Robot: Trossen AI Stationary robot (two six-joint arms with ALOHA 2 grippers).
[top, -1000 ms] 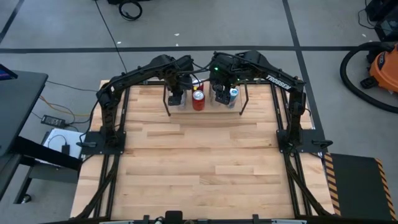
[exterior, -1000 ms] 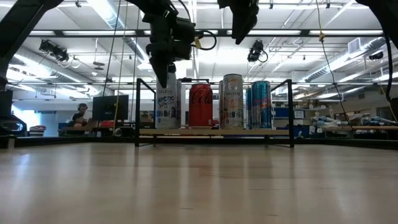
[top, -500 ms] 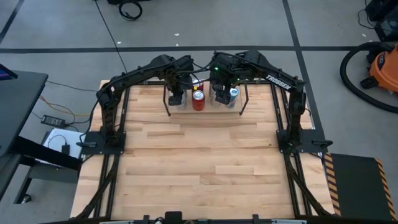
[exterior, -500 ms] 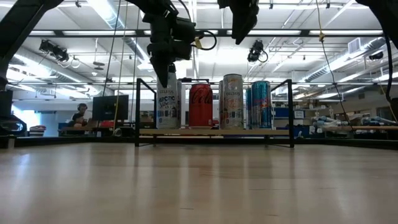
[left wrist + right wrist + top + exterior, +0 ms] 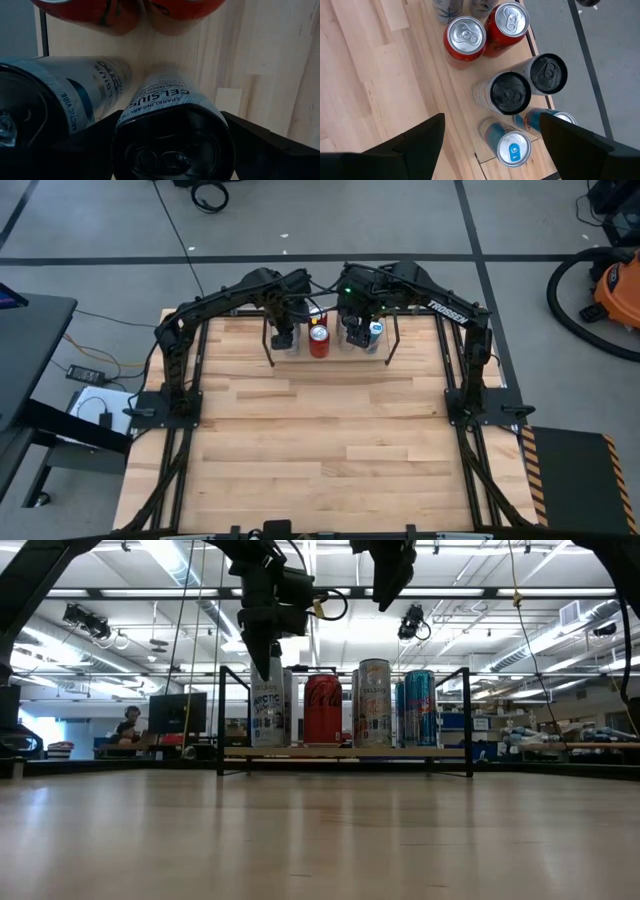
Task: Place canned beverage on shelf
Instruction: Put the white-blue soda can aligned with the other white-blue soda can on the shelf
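Left claw [image 5: 172,150] on a can at the shelf

Its open jaws straddle the upright white Celsius can [image 5: 170,107] from above on the light wood, black-framed shelf [image 5: 345,752]; right claw [image 5: 490,140] hovers wide, empty.

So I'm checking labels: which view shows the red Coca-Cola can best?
The low view: the red Coca-Cola can stands side-on on the shelf, script readable. High view shows its top and some of its red side; right wrist view its silver lid from above; left wrist view a blurred red edge.

A robotics lab or workshop in a big open hall. Long ceiling lights [image 5: 190,568] and exposed beams run overhead, with benches and monitors [image 5: 180,712] behind the wood surface [image 5: 320,440]. Grey floor with tape lines [image 5: 470,220]; a shop vacuum [image 5: 612,285] stands at 2 o'clock, cables [image 5: 95,370] at 9.
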